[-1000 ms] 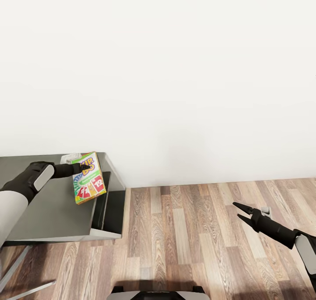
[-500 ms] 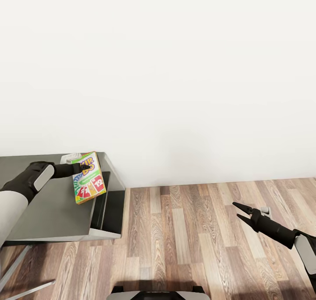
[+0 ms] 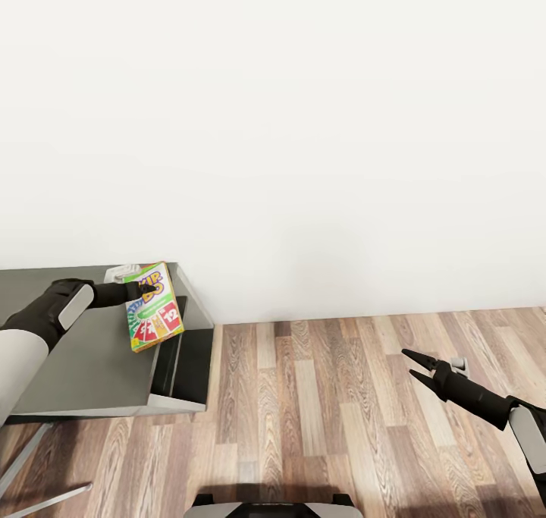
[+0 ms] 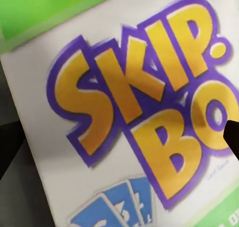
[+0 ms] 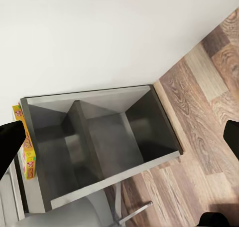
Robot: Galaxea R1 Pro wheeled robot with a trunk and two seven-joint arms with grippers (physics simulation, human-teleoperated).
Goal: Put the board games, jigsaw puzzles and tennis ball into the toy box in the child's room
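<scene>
Yellow-green Skip-Bo box rests tilted on the dark grey worktop with the left tool at its top end, probably meant for transport toward the toy box, which I can't locate here. In the left wrist view the box lettering sits right up against the camera. Right tool has jaws spread wide and empty, parked low over the wood floor, likely just kept clear.

Probably a home room, plain white wall, wood-plank floor, grey side unit
</scene>
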